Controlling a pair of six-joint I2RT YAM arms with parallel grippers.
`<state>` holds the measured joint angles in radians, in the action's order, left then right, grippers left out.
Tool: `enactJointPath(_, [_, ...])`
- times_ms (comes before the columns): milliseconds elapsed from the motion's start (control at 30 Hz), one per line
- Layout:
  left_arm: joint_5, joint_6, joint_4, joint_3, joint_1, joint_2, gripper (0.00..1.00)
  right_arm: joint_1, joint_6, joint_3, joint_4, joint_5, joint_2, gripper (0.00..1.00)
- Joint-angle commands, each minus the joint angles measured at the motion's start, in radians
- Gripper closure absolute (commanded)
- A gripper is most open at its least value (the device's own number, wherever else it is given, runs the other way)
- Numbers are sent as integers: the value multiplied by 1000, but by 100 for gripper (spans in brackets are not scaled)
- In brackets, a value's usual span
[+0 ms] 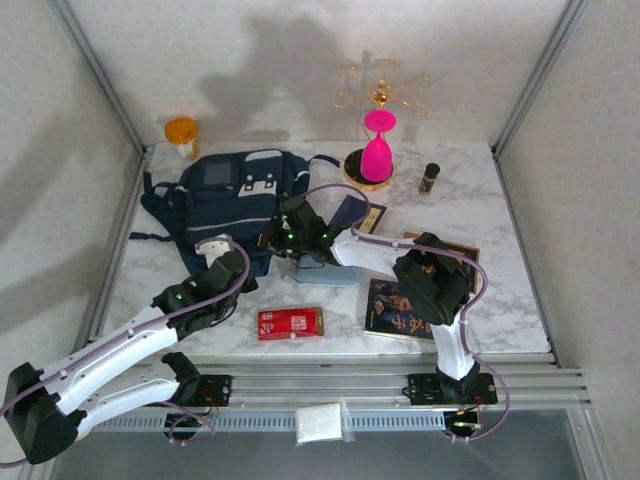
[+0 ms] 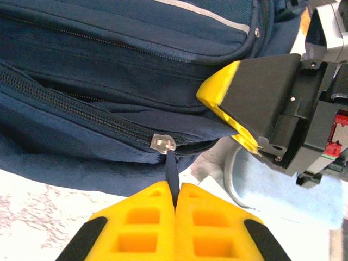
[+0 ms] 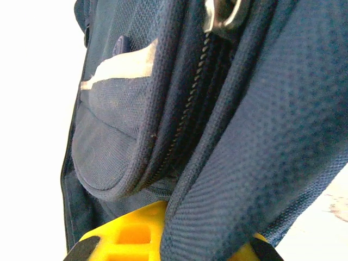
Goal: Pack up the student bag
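Pinching the zip pull (image 2: 171, 173) tight w/ left gripper (image 2: 175, 191), right gripper (image 3: 176, 244) clamped down on student bag (image 1: 235, 190) fabric just beside it

The left arm (image 1: 110, 355) extends forward from its base, its wrist angled to the right. The left gripper (image 2: 175, 191) is closed, with its yellow fingers pressed together on a zipper pull (image 2: 171, 173). The right arm (image 1: 455, 340) rises from its base, elbow bent, forearm reaching left. The right gripper (image 1: 282, 237) is closed, pinching a fold of the student bag (image 3: 234, 136).
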<state>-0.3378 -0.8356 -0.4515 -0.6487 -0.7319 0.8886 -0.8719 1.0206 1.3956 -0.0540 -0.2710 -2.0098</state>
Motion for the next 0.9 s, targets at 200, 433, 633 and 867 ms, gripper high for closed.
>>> enactJointPath(200, [-35,-56,-34,14,4,34,100,274,-321,20,134,-175,104,100])
enactJointPath(433, [-7,17,71,23,48,141,100,301,-345,189,264,-164,10,83])
enactJointPath(633, [56,42,216,7,53,142,100,226,-317,158,434,26,106,38])
enactJointPath(867, [87,46,261,4,57,131,100,100,-76,-12,369,40,206,22])
